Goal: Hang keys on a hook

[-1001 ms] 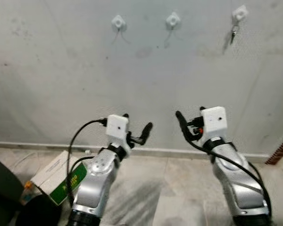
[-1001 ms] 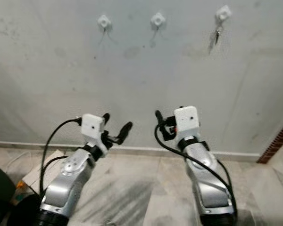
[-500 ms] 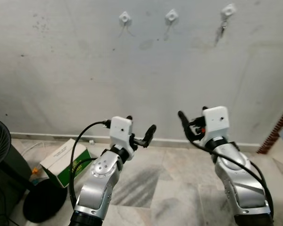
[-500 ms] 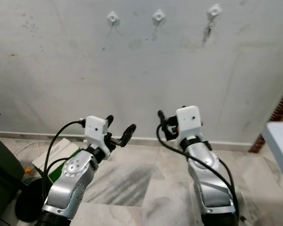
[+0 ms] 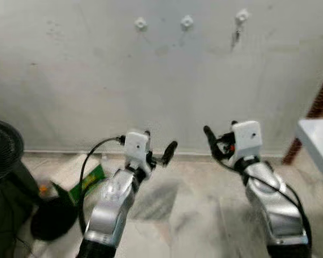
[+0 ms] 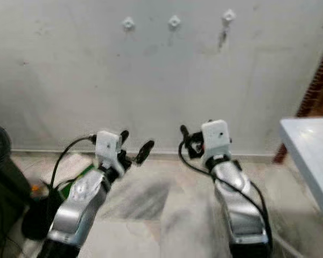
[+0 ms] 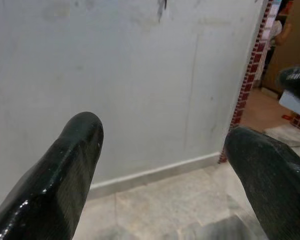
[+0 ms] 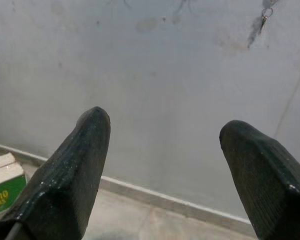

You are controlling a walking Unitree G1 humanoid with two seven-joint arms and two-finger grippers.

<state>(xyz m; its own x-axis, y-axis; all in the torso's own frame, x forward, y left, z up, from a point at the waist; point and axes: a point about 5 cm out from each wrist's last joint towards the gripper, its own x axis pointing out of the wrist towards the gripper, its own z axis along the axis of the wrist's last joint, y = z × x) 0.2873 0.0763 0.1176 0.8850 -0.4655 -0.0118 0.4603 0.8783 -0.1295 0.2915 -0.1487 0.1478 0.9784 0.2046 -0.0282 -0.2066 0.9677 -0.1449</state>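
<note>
A small bunch of metal keys (image 5: 236, 36) hangs from the rightmost of three small white wall hooks (image 5: 241, 15) high on the pale grey plaster wall (image 5: 86, 75); the middle white hook (image 5: 187, 21) and left white hook (image 5: 140, 23) carry nothing. In the right wrist view the keys (image 8: 264, 13) dangle near the frame's edge, partly cut off.

Both silver arms are raised forward at mid-height, well below the hooks. The left tool (image 5: 158, 151) has its two black fingers spread wide, nothing between them, as does the right tool (image 5: 219, 141).

On the marble floor (image 5: 177, 215) to the robot's left lie a green and white cardboard box (image 5: 90, 179), blurred, and a black standing fan (image 5: 2, 156), cut off at the edge. A white tabletop (image 5: 318, 140) edge shows at the right, beside a red brick strip (image 5: 320, 97).
</note>
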